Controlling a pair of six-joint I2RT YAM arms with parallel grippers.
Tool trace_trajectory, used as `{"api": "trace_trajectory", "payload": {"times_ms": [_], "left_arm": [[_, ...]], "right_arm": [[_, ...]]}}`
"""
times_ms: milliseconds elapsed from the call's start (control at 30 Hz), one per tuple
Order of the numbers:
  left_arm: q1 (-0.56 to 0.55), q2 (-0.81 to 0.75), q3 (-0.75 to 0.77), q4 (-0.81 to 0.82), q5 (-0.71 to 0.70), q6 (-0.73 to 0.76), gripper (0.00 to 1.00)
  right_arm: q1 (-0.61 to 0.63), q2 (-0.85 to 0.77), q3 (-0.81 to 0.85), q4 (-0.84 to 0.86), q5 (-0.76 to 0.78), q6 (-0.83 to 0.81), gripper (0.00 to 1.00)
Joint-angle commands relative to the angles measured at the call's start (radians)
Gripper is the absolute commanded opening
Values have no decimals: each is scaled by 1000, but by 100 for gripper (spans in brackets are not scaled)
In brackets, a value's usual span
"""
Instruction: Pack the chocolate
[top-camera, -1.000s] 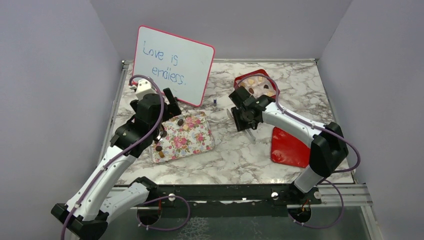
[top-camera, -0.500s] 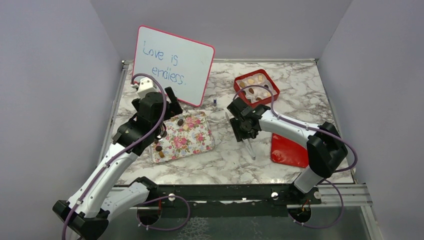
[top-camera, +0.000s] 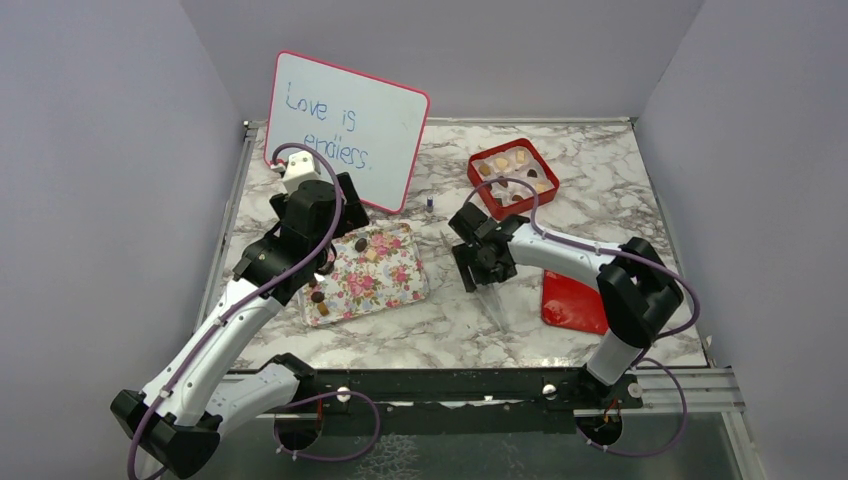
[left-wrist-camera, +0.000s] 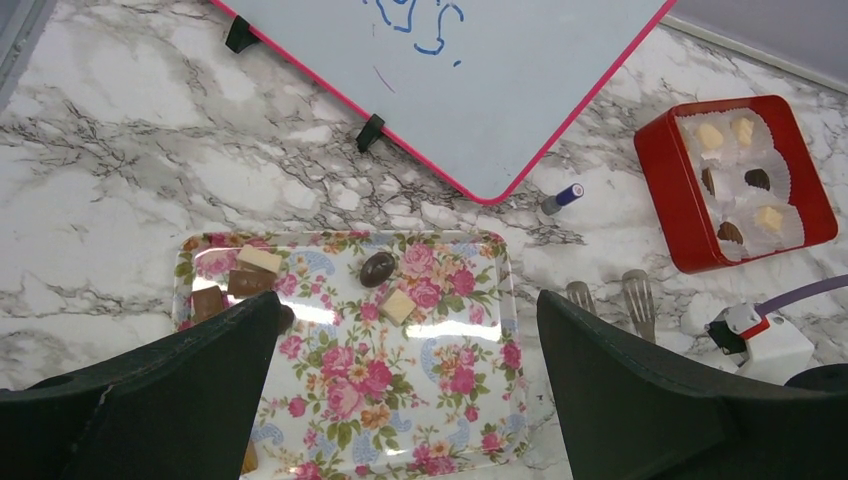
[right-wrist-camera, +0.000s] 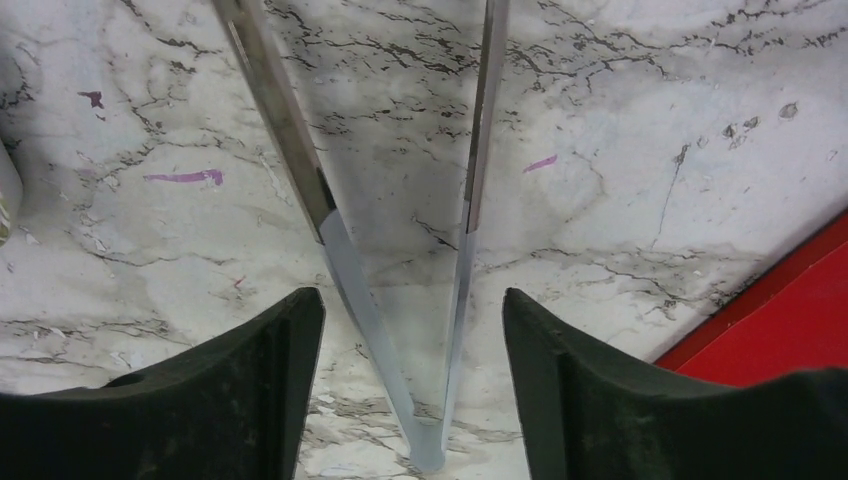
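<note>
Several chocolates lie on the pink floral tray (left-wrist-camera: 350, 400): a dark round one (left-wrist-camera: 377, 268), a tan square (left-wrist-camera: 397, 306) and brown and tan pieces (left-wrist-camera: 245, 283) at its left end. More chocolates sit in white cups in the red box (top-camera: 478, 185), which also shows in the left wrist view (left-wrist-camera: 690, 220). My left gripper (top-camera: 345, 212) (left-wrist-camera: 408, 340) is open and empty above the tray (top-camera: 395, 285). My right gripper (top-camera: 478, 272) (right-wrist-camera: 410, 300) is open, low over the marble. Its jaws straddle metal tongs (right-wrist-camera: 470, 150) (top-camera: 492, 297) without touching them.
A whiteboard (top-camera: 345, 130) reading "Love is endless." leans at the back left. A small marker (top-camera: 429, 204) stands beside it. The red box lid (top-camera: 575, 295) lies right of my right gripper. The tongs' tips (left-wrist-camera: 640, 300) lie just right of the tray.
My right gripper has moved away from the red box toward the front and lower, the tongs shifting along with it. My left gripper has shifted slightly back and right over the tray.
</note>
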Motion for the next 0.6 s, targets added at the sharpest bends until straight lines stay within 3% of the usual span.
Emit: {"api": "trace_trajectory", "payload": {"times_ms": [0, 100, 333, 567], "left_arm": [[3, -6, 14, 32, 4, 10, 99], [3, 5, 10, 40, 17, 20, 99], [3, 36, 9, 44, 40, 34, 99], [3, 66, 1, 35, 81, 40, 99]], "right_arm": [[6, -14, 48, -31, 23, 32, 77], [6, -63, 56, -60, 27, 47, 82], [-1, -127, 116, -177, 153, 125, 80], [-111, -149, 72, -167, 201, 136, 54]]}}
